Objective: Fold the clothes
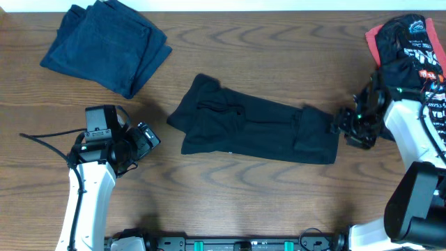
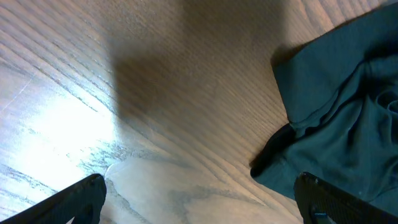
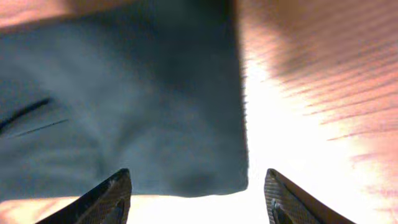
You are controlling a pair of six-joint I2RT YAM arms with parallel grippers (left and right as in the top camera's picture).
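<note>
A black shirt [image 1: 251,129] lies in a long folded band across the middle of the table. My right gripper [image 1: 336,125] is at its right end. In the right wrist view the shirt's hem [image 3: 137,106] lies flat just ahead of my open right gripper [image 3: 198,177], and nothing is pinched between the fingers. My left gripper [image 1: 150,137] hovers left of the shirt and is wide open. The left wrist view shows bare wood between the fingertips of my left gripper [image 2: 199,186], with the shirt's sleeve end [image 2: 336,112] to the right. A heap of black clothes with red trim and white lettering [image 1: 408,42] sits at the far right.
A folded dark blue garment [image 1: 104,45] lies at the back left. The right arm's base [image 1: 418,202] stands at the front right corner, below the heap. Cables [image 1: 42,143] trail from the left arm across the wood.
</note>
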